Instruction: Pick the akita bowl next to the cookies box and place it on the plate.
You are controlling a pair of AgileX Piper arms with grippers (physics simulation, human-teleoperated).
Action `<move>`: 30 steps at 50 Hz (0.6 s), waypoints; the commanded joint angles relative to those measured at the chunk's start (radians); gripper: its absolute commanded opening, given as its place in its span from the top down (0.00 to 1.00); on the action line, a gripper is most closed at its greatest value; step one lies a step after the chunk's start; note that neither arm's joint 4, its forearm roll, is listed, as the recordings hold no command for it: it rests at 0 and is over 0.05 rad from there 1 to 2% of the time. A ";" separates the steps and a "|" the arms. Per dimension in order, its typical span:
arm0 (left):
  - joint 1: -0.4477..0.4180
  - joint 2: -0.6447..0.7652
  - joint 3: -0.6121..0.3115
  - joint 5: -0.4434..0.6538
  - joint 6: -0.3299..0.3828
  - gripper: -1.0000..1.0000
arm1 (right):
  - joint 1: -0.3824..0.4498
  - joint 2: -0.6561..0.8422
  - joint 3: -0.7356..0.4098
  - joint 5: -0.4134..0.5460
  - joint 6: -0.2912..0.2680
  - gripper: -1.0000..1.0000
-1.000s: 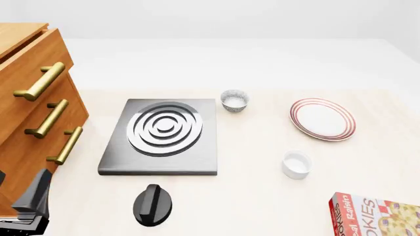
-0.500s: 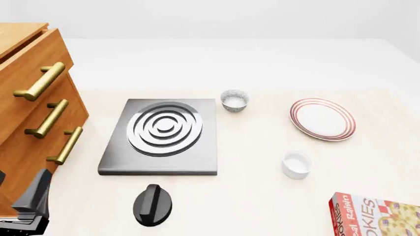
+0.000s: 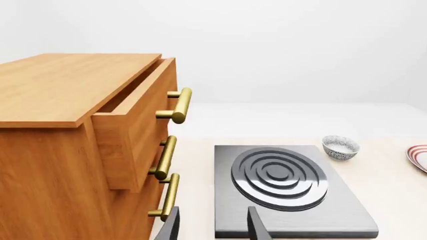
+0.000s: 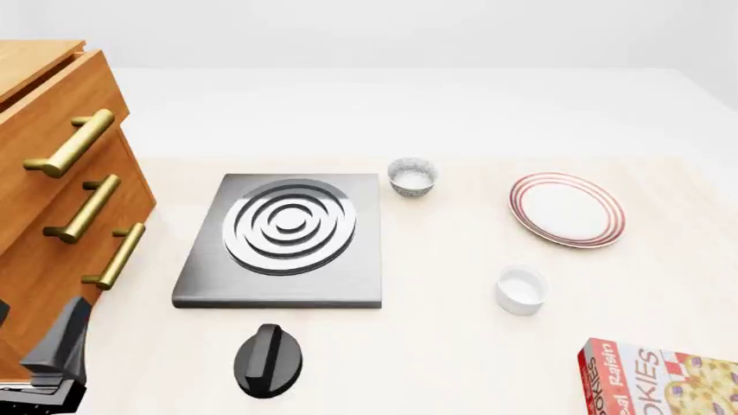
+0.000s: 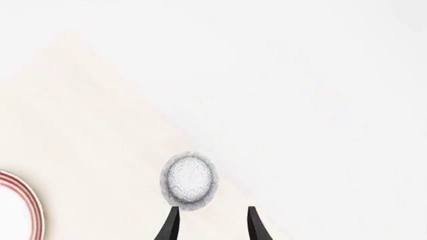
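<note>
**Clerk:** Item one, the right gripper [image 5: 211,227]?

**Keeper:** Jaws apart, nothing between them. The akita bowl [image 5: 189,181] stands upright just ahead of the jaws, toward one fingertip but mostly in line with the gap. It touches neither finger. The plate [image 5: 27,200] shows only as a slice of ringed rim, off to that same finger's side and well apart from the bowl.

**Clerk:** The cookies box?

**Keeper:** It is in the front view only [image 4: 663,380], cut by the frame's edge. That view shows neither this bowl nor the right gripper.

**Clerk:** Item two, the left gripper [image 3: 212,230]?

**Keeper:** Jaws likewise apart and empty. The stove burner [image 3: 280,175] lies directly ahead of them. A second akita bowl [image 3: 340,147] sits beyond the burner's far corner, well away from the jaws. The wooden drawer cabinet [image 3: 80,130] stands close alongside, its top drawer pulled partly out.

**Clerk:** Remaining stock?

**Keeper:** A plain white bowl [image 4: 521,290] between the plate and the box, and a black knob [image 4: 268,359] just beside the burner's near edge.
</note>
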 commanded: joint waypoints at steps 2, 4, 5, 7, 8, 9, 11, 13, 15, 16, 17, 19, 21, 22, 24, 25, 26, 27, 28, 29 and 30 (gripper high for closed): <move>0.000 0.000 0.000 0.000 0.000 0.00 | -0.042 0.055 -0.034 -0.003 0.001 0.00; 0.000 0.000 0.000 0.000 0.000 0.00 | -0.039 0.063 -0.032 -0.009 0.004 0.00; 0.000 0.000 0.000 0.000 0.000 0.00 | -0.039 0.064 -0.031 -0.013 0.004 0.00; 0.000 0.000 0.000 0.000 0.000 0.00 | -0.040 0.073 -0.031 -0.016 0.004 0.00; 0.000 0.000 0.000 0.000 0.000 0.00 | -0.041 0.075 -0.031 -0.018 0.003 0.00; 0.000 0.000 0.000 0.000 0.000 0.00 | -0.042 0.079 -0.030 -0.021 -0.001 0.00; 0.000 0.000 0.000 0.000 0.000 0.00 | -0.035 0.084 -0.031 -0.024 0.005 0.00; 0.000 0.000 0.000 0.000 0.000 0.00 | -0.026 0.090 -0.031 -0.028 0.013 0.00; 0.000 0.000 0.000 0.000 0.000 0.00 | -0.025 0.092 -0.032 -0.029 0.014 0.00; 0.000 0.000 0.000 0.000 0.000 0.00 | -0.022 0.100 -0.036 -0.032 0.012 0.00; 0.000 0.000 0.000 0.000 0.000 0.00 | -0.016 0.105 -0.039 -0.032 0.017 0.00; 0.000 0.000 0.000 0.000 0.000 0.00 | -0.012 0.111 -0.042 -0.035 0.018 0.00; 0.000 0.000 0.000 0.000 0.000 0.00 | -0.008 0.116 -0.042 -0.038 0.022 0.00; 0.000 0.000 0.000 0.000 0.000 0.00 | -0.001 0.118 -0.040 -0.041 0.030 0.00; 0.000 0.000 0.000 0.000 0.000 0.00 | 0.003 0.124 -0.028 -0.055 0.027 0.00; 0.000 0.000 0.000 0.000 0.000 0.00 | 0.002 0.126 -0.024 -0.060 0.024 0.00; 0.000 0.000 0.000 0.000 0.000 0.00 | 0.003 0.129 -0.021 -0.064 0.026 0.00; 0.000 0.000 0.000 0.000 0.000 0.00 | 0.003 0.133 -0.017 -0.069 0.027 0.00; 0.000 0.000 0.000 0.000 0.000 0.00 | 0.002 0.135 -0.014 -0.073 0.026 0.00; 0.000 0.000 0.000 0.000 0.000 0.00 | -0.001 0.137 -0.012 -0.077 0.023 0.00; 0.000 0.000 0.000 0.000 0.000 0.00 | -0.002 0.140 -0.008 -0.084 0.021 0.00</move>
